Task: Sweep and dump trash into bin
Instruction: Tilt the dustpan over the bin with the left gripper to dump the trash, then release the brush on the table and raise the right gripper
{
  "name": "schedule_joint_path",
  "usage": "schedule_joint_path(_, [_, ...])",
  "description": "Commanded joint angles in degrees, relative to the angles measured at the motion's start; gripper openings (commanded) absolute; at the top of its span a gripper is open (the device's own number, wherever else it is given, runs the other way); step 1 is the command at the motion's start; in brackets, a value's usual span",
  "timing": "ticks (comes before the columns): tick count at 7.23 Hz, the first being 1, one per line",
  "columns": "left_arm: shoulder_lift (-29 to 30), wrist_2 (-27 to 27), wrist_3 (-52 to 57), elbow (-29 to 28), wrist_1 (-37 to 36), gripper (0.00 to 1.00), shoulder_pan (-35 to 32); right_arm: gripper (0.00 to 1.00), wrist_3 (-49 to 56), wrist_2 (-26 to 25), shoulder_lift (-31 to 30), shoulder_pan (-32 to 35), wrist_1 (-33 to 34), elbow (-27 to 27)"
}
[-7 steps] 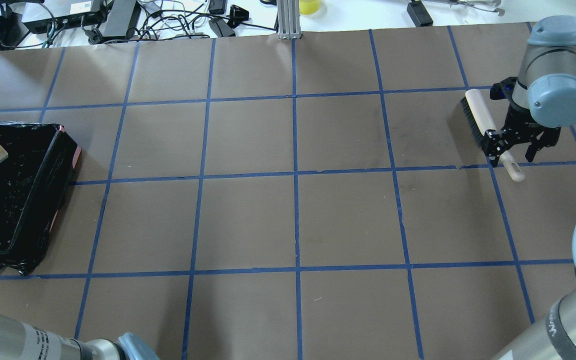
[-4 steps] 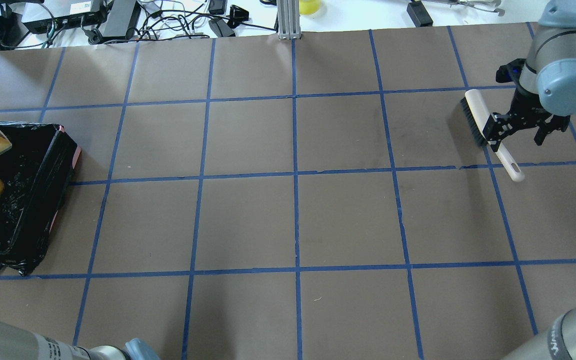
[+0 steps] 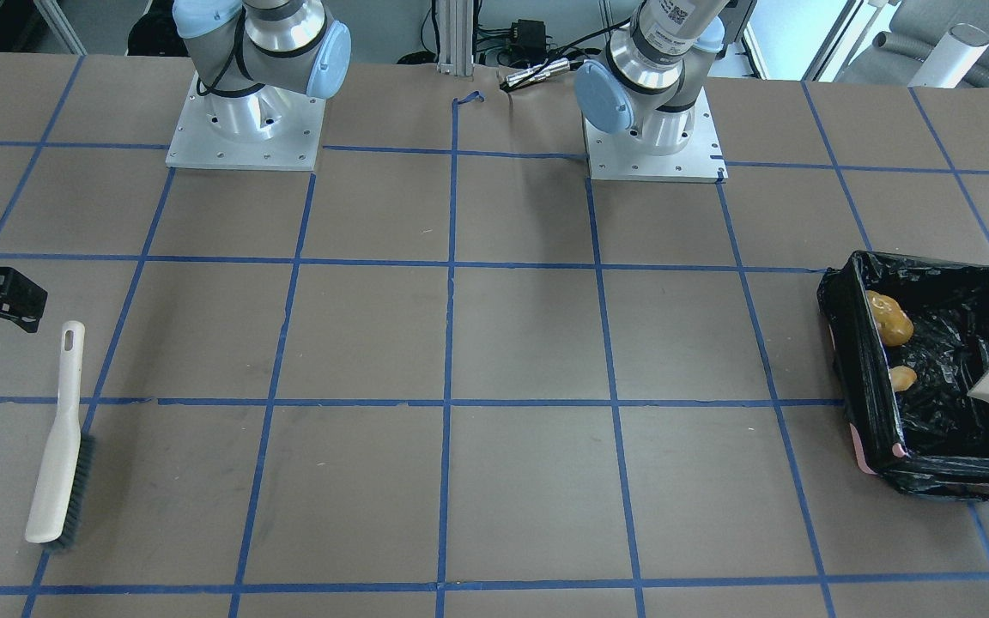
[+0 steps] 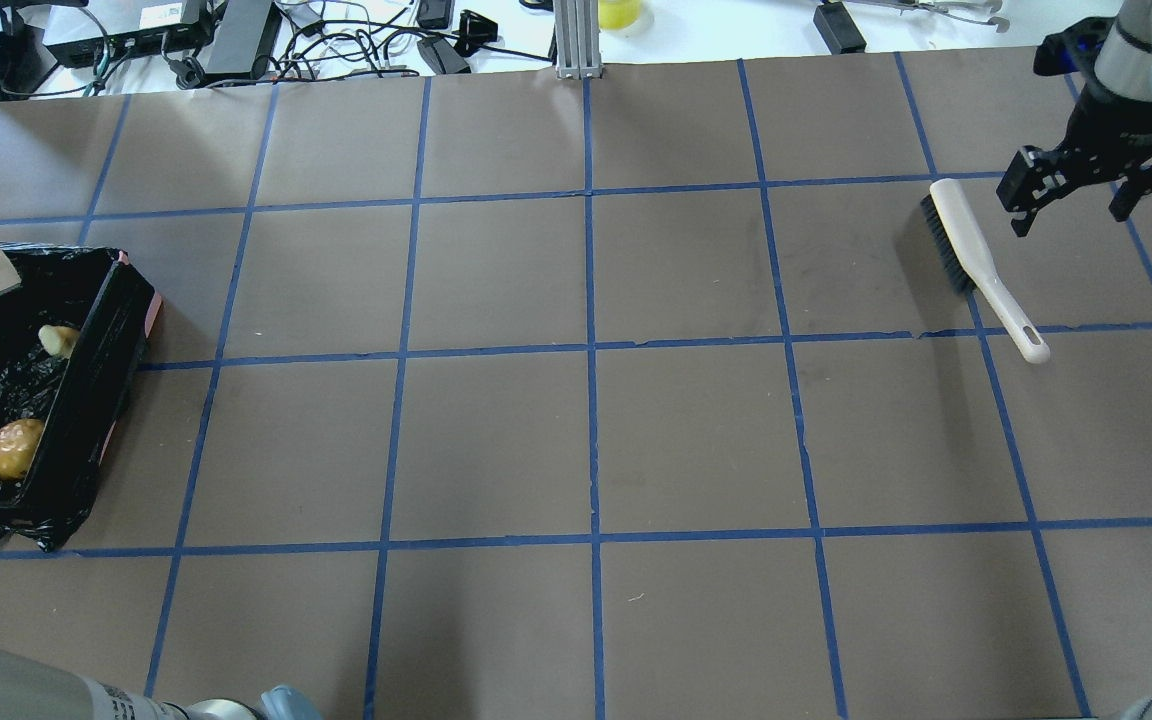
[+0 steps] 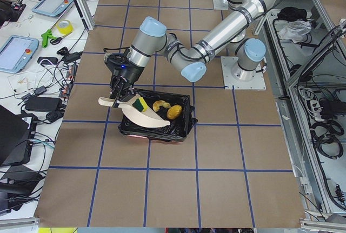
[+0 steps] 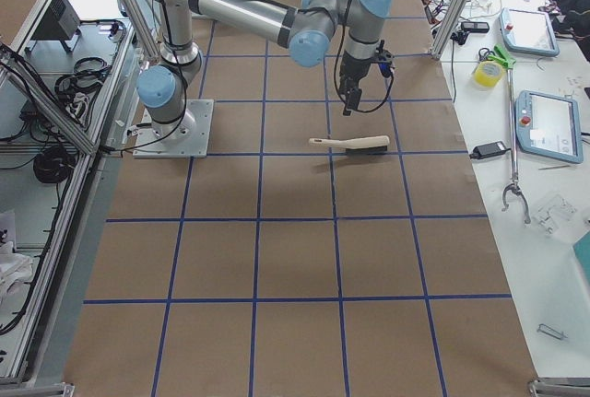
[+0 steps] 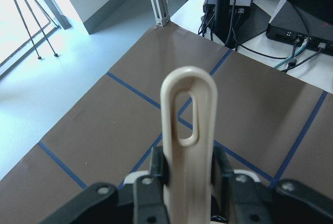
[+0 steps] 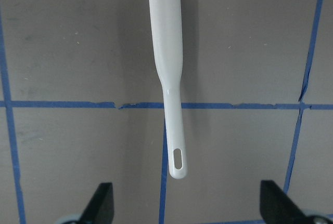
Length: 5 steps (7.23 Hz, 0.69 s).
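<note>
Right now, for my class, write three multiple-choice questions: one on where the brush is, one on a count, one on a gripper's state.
1. Where is the brush? A on the floor; B flat on the table; C on a shelf.
2. How many trash pieces lie in the bin? A none; B five; C two.
3. The right gripper is: A open; B shut on the brush; C shut on a cloth.
1 B: it lies on the table. 2 C: the bread piece and croissant lie inside. 3 A: its fingers stand wide apart, holding nothing.
</note>
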<state>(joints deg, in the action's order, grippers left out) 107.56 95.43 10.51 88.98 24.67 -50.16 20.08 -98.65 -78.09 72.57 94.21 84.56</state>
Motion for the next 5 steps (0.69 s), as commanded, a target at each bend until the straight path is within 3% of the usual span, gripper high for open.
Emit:
schedule_joint_path(1, [-0.2,3.9,2.0,0.3,-4.5,0.00,-0.2,1.00,-2.7,1.6,-5.4,2.4,-8.3,-3.8])
schedule_joint_path(3, [0.1,4.4,4.5,0.6,-8.3,0.00,-0.6,1.00,-9.2,3.9,-8.6,7.7,-11.6,-3.7])
schedule_joint_path(5, [0.2,4.8,6.0,1.9,-13.7,0.00,-1.7,1.00,-21.4,4.3,-9.3,17.8,-12.6,-3.6])
